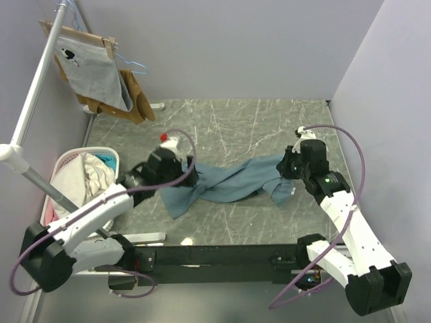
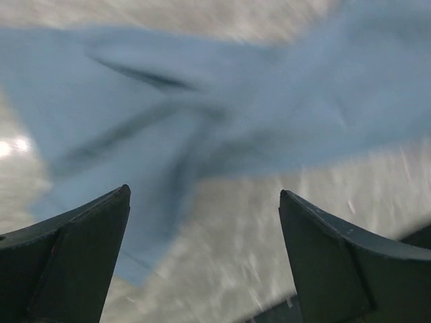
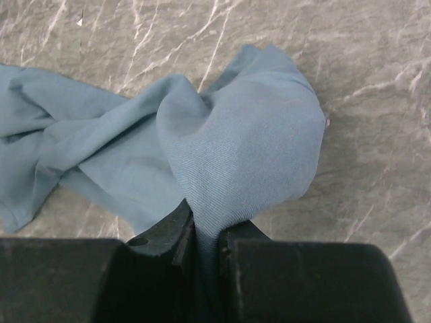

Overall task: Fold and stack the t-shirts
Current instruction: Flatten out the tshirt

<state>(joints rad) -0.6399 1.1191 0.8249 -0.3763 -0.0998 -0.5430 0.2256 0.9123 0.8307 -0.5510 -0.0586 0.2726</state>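
One teal t-shirt (image 1: 229, 185) lies rumpled across the middle of the desk (image 1: 256, 128), between the two arms. The right wrist view shows the right jaws clamped on a bunched fold at its right end. The blurred left wrist view shows the left jaws spread wide above its left end, holding nothing. At far left hang one grey shirt (image 1: 94, 70) and one brown garment (image 1: 138, 101).

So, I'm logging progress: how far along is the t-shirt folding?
Nothing looks done: no folded stack shows. In hand: the teal t-shirt lies bunched on the table, right pincer shut on one end, left pincer open over the other. Left: flattening, folding, stacking, plus clothes in the basket.
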